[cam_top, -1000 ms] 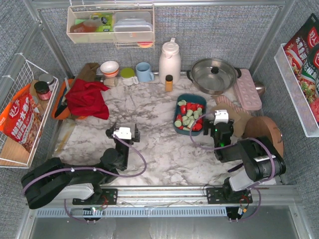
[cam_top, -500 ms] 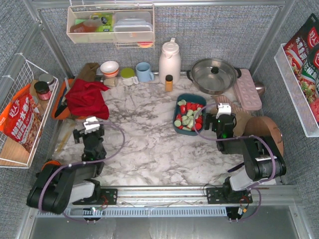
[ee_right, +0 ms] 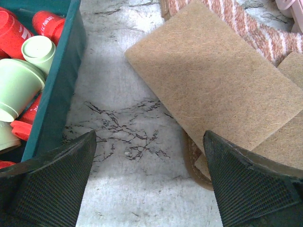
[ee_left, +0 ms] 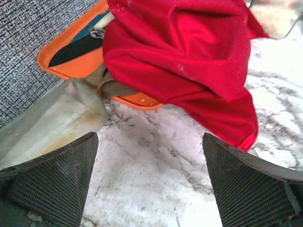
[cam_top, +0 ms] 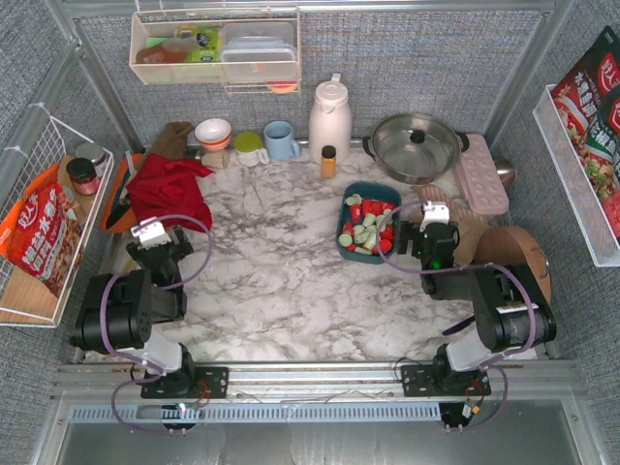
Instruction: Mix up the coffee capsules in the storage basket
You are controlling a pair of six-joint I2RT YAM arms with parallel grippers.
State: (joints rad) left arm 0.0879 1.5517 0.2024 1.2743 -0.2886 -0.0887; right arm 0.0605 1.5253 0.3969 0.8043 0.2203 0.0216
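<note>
The dark teal storage basket (cam_top: pixel 368 221) sits right of the table's middle, holding red and pale green coffee capsules (cam_top: pixel 366 228) jumbled together. In the right wrist view its wall (ee_right: pixel 59 90) and several capsules (ee_right: pixel 16 87) show at the left edge. My right gripper (cam_top: pixel 431 218) is open and empty, low over the marble just right of the basket; it shows in the right wrist view (ee_right: pixel 149 182). My left gripper (cam_top: pixel 150 235) is open and empty at the far left, by the red cloth (cam_top: pixel 171 191), and shows in the left wrist view (ee_left: pixel 149 182).
An orange tray (ee_left: pixel 71 59) lies under the red cloth (ee_left: pixel 189 61). Brown fibre mats (ee_right: pixel 213 80) and a round wooden board (cam_top: pixel 513 254) lie right of the basket. A pot (cam_top: pixel 417 145), white thermos (cam_top: pixel 329 118), amber bottle (cam_top: pixel 328 161), blue mug (cam_top: pixel 281 139) and bowls stand at the back.
My left arm has swung left and down, from left of the table's middle to beside the red cloth. My right gripper moved a little beside the basket, then held still.
</note>
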